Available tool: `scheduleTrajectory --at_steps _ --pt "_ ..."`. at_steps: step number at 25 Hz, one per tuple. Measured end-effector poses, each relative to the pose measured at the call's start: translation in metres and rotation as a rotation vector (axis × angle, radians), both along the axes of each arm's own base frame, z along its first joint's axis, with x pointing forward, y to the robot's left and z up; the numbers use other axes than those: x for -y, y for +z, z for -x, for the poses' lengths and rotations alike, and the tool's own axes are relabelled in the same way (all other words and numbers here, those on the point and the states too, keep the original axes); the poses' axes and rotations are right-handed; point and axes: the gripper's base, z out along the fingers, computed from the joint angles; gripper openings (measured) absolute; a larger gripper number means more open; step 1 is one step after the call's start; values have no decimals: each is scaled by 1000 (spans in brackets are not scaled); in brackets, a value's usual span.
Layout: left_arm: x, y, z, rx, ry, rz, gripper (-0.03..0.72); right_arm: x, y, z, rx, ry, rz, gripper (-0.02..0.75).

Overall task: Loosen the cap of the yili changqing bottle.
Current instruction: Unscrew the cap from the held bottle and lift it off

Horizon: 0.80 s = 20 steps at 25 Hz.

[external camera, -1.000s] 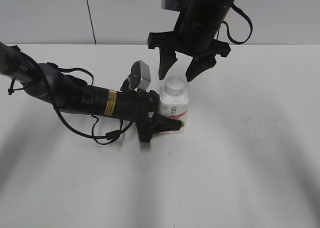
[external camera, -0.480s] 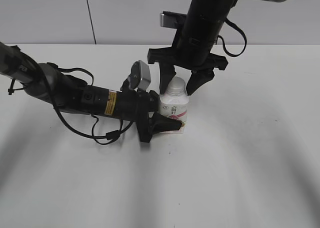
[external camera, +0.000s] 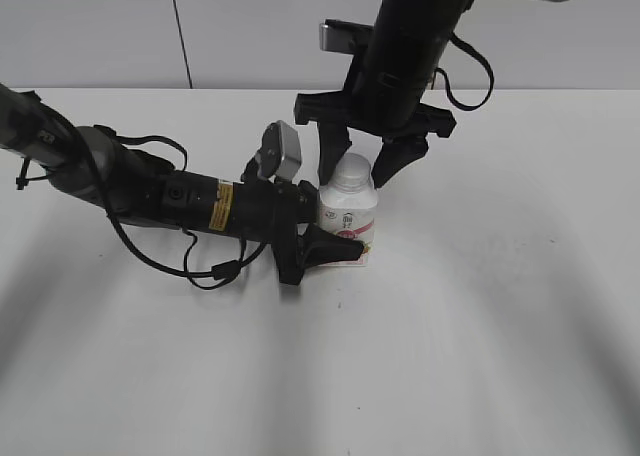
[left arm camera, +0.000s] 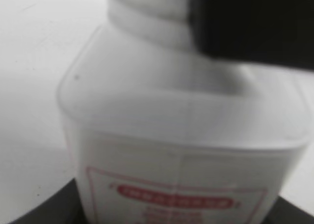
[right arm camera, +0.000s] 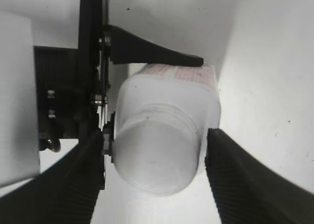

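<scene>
The white yili changqing bottle with its pink-red label stands upright on the white table. It fills the left wrist view and shows from above in the right wrist view. My left gripper is shut on the bottle's body from the left. The white cap sits on the bottle's neck and also shows in the right wrist view. My right gripper hangs over it from above, open, with one finger on each side of the cap and small gaps between.
The white table runs out on all sides of the bottle. The left arm's black body and cable lie across the table's left half. A grey wall stands behind.
My right gripper came down from above the bottle until its open fingers sit on both sides of the cap. The left gripper and the bottle stayed still.
</scene>
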Motion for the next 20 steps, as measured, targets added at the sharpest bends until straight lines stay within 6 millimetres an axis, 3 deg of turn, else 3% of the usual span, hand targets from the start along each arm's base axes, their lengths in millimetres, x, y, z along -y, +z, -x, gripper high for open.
scheduleTrajectory --at_steps 15,20 --pt "0 0 0 0 1 1 390 0 7 0 -10 11 7 508" --pt "0 0 0 0 1 1 390 0 7 0 -4 10 8 446"
